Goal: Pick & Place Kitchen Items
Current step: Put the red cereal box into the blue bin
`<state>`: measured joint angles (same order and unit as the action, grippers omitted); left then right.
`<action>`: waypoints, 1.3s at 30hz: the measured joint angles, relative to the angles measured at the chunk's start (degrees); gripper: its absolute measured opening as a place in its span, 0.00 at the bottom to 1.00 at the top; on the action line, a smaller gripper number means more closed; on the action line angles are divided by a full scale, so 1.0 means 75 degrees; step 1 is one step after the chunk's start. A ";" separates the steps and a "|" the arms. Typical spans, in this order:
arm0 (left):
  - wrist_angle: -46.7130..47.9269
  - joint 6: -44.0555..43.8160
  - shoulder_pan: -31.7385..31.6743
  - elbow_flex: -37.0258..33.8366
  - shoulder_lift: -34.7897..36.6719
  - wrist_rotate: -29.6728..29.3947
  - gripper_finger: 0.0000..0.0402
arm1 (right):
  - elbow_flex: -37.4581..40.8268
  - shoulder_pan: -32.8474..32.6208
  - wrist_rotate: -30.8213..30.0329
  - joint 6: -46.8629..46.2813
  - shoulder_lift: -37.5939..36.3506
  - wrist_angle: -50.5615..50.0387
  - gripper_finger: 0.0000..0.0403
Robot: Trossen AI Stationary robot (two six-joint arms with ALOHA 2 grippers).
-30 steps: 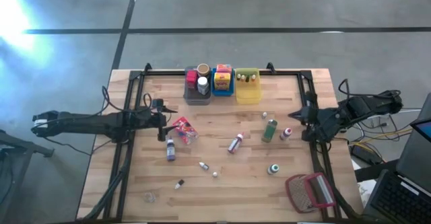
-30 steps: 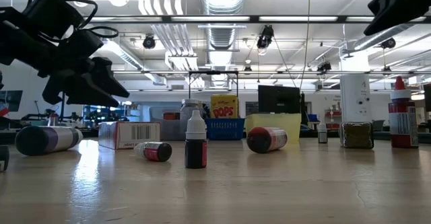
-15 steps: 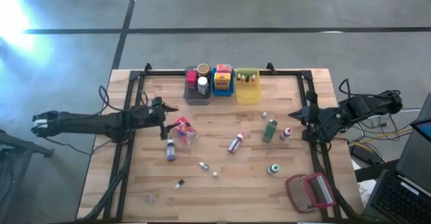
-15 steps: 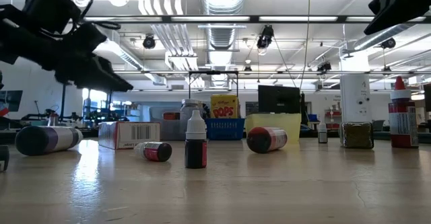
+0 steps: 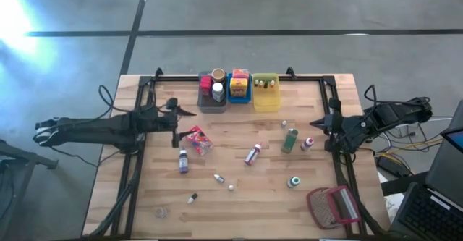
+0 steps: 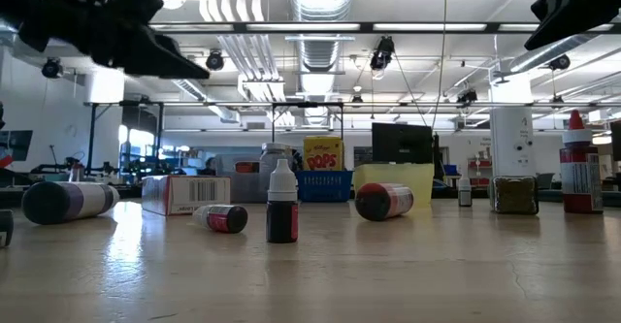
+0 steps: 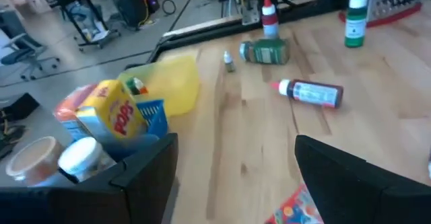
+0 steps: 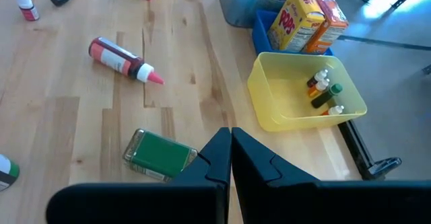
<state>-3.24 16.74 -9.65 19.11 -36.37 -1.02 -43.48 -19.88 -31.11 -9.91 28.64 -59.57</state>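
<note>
Left claw (image 5: 176, 113) hung wide and empty beside the red packet (image 5: 197, 137); it should descend squarely before closing.

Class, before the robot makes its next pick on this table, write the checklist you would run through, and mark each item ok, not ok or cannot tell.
1. Left hand open and empty: ok, fingers apart, nothing between them.
2. Left hand down at the red packet: not ok, it hangs high above the table, beside the packet.
3. Right hand out of the way: ok, shut and empty at the table's right edge.
4. Yellow bin has room: ok, only a few small bottles at one end.
5. Green bottle free to grasp: ok, lying on its side, nothing touching it.
</note>
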 joint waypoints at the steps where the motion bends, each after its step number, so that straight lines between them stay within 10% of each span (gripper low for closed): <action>1: 0.0018 0.0035 0.0003 0.0178 -0.0124 -0.0016 0.76 | 0.0000 0.0000 0.0000 0.0000 -0.0002 0.0002 0.02; 13: 0.4470 0.0860 0.0020 0.3392 -0.2614 0.0039 0.77 | 0.0000 0.0000 0.0000 0.0000 -0.0003 0.0003 0.02; 23: 0.7448 0.2976 -0.0050 0.5792 -0.4553 0.0081 0.96 | 0.0000 0.0000 0.0000 0.0000 -0.0003 0.0005 0.02; 39: 0.8637 0.3639 -0.0135 0.6158 -0.6500 0.0190 0.97 | 0.0000 0.0000 0.0000 0.0000 0.0000 0.0006 0.02</action>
<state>61.54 44.03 -10.67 65.30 -85.12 0.40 -43.48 -19.88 -31.11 -9.91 28.64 -59.52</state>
